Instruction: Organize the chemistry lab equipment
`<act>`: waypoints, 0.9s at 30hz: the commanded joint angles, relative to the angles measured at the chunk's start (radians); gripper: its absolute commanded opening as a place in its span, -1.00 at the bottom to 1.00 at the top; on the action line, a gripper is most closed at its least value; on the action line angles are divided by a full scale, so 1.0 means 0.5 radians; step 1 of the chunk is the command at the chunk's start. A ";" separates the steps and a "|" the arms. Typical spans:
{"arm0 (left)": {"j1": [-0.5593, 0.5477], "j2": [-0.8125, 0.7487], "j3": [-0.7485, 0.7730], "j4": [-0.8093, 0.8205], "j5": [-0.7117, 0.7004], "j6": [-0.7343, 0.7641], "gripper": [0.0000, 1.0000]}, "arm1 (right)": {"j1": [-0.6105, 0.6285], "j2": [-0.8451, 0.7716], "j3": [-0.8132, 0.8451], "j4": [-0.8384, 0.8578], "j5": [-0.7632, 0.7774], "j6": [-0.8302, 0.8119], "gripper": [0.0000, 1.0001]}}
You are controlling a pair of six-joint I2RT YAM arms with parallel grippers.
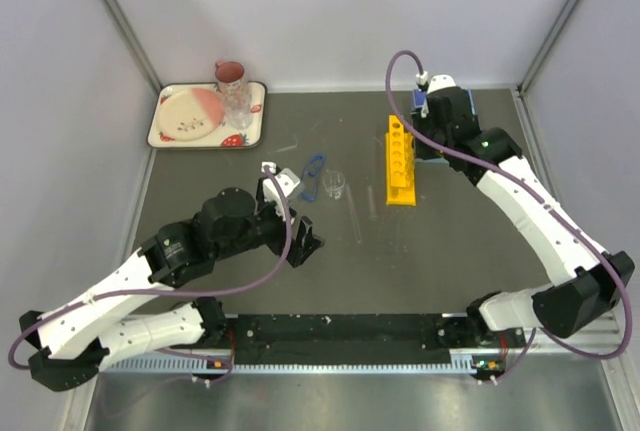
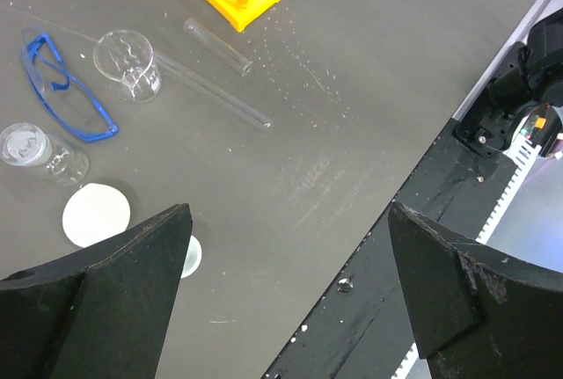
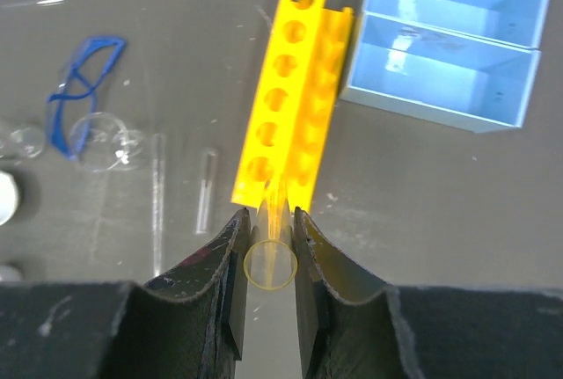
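In the right wrist view my right gripper (image 3: 270, 214) is shut on a clear glass tube (image 3: 270, 262), seen end-on. The tube points down at the near end of the yellow holed rack (image 3: 293, 89). Beside the rack stands the blue divided tray (image 3: 449, 45). My left gripper (image 2: 288, 212) hangs open with nothing between its fingers, over the middle of the table. To its left lie a white round dish (image 2: 95, 214), blue-rimmed goggles (image 2: 66, 89), a clear beaker (image 2: 130, 61) and two thin glass rods (image 2: 215, 45). From above, the rack (image 1: 400, 161) lies just left of the right gripper (image 1: 425, 131).
A cream strawberry-patterned tray (image 1: 255, 111) holding a plate, a pink mug (image 1: 230, 73) and a clear tumbler sits at the back left. A black rail (image 1: 330, 331) runs along the table's near edge. Grey enclosure walls stand on three sides.
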 commanded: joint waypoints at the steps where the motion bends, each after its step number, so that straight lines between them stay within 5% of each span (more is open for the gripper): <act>1: -0.005 0.007 -0.021 0.069 -0.054 0.004 0.98 | -0.115 0.031 0.121 0.002 0.110 -0.046 -0.78; 27: -0.002 -0.042 -0.070 0.096 -0.070 0.022 0.98 | -0.051 0.142 0.232 -0.109 -0.074 -0.003 -0.78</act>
